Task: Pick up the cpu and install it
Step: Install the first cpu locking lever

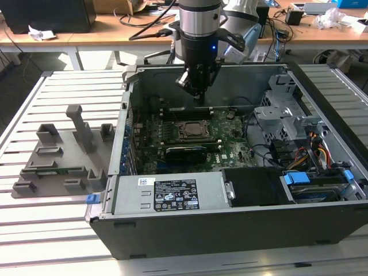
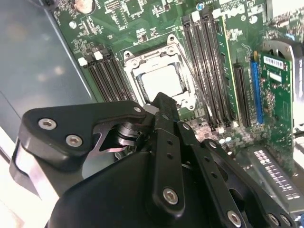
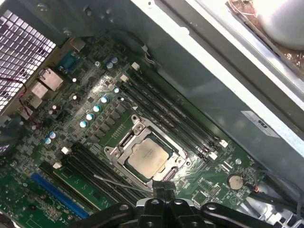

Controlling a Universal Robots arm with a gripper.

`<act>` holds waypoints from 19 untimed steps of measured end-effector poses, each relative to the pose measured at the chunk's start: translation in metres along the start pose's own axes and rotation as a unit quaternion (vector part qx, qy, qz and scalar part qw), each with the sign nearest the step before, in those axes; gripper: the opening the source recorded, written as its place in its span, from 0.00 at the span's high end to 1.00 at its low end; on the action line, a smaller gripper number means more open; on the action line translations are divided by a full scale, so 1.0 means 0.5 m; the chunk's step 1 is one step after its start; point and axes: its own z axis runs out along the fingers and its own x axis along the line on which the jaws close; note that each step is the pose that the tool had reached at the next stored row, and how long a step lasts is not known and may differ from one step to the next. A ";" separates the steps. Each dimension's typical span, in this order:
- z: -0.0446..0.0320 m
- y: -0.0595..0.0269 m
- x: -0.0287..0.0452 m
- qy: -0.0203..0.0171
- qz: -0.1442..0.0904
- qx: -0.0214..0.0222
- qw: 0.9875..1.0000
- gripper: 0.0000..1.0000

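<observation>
1. Gripper (image 1: 200,95) hangs inside the open computer case (image 1: 241,230), tip pointing down over the motherboard (image 1: 233,146), towards the case's far wall in the exterior view.
2. Tool state: fingers (image 2: 164,142) clenched tip to tip, nothing held between them.
3. Cpu (image 3: 147,156) lies flat in the socket (image 3: 127,137) on the motherboard, silvery top facing up, with the socket's metal frame around it on all sides.
4. Gripper is raised clear of the board and does not touch the cpu. In both wrist views its tip sits just over the socket's edge.
5. Rows of memory slots (image 3: 171,114) run along two opposite sides of the socket.
6. Grey fixture (image 1: 63,155) with upright posts stands on the slatted table (image 1: 34,230) at the exterior view's left of the case, well apart from the gripper.
</observation>
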 end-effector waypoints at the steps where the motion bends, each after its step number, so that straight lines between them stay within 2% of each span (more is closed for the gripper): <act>1: 0.000 0.000 0.000 0.000 -0.003 0.000 1.000 0.89; 11: 0.000 0.000 0.000 0.000 0.009 0.000 1.000 0.89; 16: 0.000 0.000 0.000 0.002 0.056 0.002 0.998 0.89; 18: 0.000 0.000 0.000 0.003 0.070 0.003 0.998 0.89; 19: 0.001 0.000 0.000 0.003 0.084 0.003 0.996 0.89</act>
